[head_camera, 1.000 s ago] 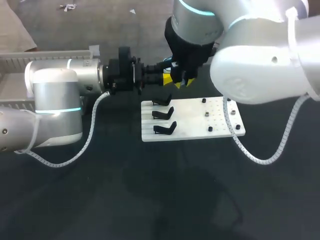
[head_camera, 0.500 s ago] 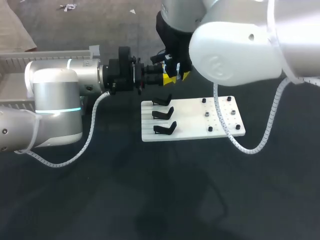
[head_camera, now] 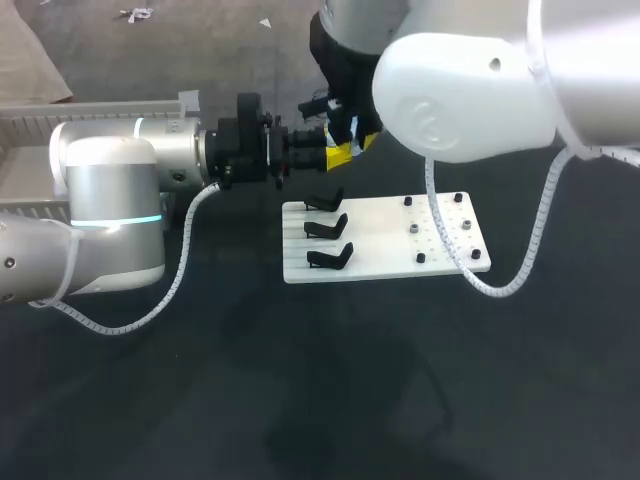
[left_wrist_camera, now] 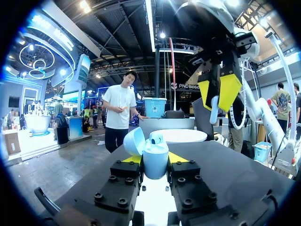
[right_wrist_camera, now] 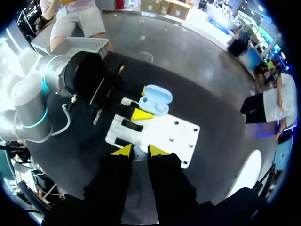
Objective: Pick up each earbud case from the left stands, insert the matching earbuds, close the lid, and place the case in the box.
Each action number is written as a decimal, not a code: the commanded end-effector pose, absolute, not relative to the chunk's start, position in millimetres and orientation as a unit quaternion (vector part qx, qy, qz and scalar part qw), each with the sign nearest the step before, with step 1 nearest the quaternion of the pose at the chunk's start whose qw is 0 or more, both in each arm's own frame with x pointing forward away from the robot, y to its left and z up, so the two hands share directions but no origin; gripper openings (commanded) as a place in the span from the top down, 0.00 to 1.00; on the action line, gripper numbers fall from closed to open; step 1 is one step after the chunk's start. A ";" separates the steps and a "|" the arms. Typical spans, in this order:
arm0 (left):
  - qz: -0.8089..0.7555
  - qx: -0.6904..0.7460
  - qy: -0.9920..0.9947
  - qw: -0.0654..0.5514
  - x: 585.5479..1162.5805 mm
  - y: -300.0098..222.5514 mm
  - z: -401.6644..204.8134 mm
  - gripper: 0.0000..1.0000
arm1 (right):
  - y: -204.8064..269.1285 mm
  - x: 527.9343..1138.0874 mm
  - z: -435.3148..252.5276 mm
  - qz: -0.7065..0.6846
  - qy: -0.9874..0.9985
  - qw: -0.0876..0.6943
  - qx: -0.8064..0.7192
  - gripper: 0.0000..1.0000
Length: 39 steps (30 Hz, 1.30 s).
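Observation:
My left gripper is shut on a light-blue earbud case, held upright with its lid swung open; one earbud sits in it. My right gripper hangs above and just beyond the case, shut on a small light-blue earbud. From the right wrist view, that earbud shows between the yellow tips of the right gripper, with the open case below. In the head view both grippers meet behind the white plate, left gripper and right gripper.
The white plate carries three black stands on its left side and several small pegs on its right. A pale box lies at the back left, behind my left arm.
My right arm has shifted left and back, bringing its gripper closer over the case in my left gripper. The left arm has stayed still.

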State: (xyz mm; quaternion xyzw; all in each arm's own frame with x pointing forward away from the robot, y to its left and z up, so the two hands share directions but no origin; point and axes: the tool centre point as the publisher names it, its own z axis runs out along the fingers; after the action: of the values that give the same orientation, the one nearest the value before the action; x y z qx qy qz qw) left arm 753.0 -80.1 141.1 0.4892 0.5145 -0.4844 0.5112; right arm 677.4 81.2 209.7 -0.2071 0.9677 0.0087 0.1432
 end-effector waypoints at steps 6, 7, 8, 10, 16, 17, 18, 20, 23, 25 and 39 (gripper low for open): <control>-0.483 0.488 0.514 0.514 752.4 -80.3 140.5 1.00 | 85.0 694.1 220.6 -0.002 0.960 0.159 -0.231 1.00; -0.483 0.488 0.514 0.514 752.4 -80.3 140.5 1.00 | 86.3 696.3 221.6 -0.001 0.959 0.162 -0.232 1.00; -0.483 0.488 0.514 0.514 752.4 -80.3 140.5 1.00 | 87.6 698.5 222.0 -0.002 0.958 0.161 -0.237 1.00; -0.483 0.488 0.514 0.514 752.4 -80.3 140.5 1.00 | 90.1 702.6 222.8 -0.003 0.956 0.166 -0.241 1.00; -0.483 0.488 0.514 0.514 752.4 -80.3 140.5 1.00 | 94.9 713.9 219.1 0.002 0.954 0.168 -0.250 1.00; -0.483 0.488 0.514 0.514 752.4 -80.3 140.5 1.00 | 95.2 715.3 217.8 0.002 0.954 0.168 -0.250 1.00; -0.483 0.488 0.514 0.514 752.4 -80.3 140.5 1.00 | 95.6 716.4 216.8 0.002 0.953 0.168 -0.250 1.00; -0.483 0.488 0.514 0.514 752.4 -80.3 140.5 1.00 | 96.3 719.1 213.9 0.001 0.953 0.167 -0.252 1.00; -0.483 0.488 0.514 0.514 752.4 -80.3 140.5 1.00 | 96.7 722.1 210.8 0.001 0.952 0.165 -0.256 1.00; -0.483 0.488 0.514 0.514 752.4 -80.3 140.5 1.00 | 96.6 724.0 208.9 0.002 0.952 0.165 -0.257 1.00; -0.483 0.488 0.514 0.514 752.4 -80.3 140.5 1.00 | 98.1 730.2 196.8 0.007 0.949 0.170 -0.265 1.00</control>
State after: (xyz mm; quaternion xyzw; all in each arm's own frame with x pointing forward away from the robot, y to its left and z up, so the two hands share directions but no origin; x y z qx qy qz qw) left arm 753.0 -80.1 141.1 0.4892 0.5145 -0.4844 0.5112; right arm 728.5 97.3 198.4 -0.2640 0.9492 0.0074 0.1712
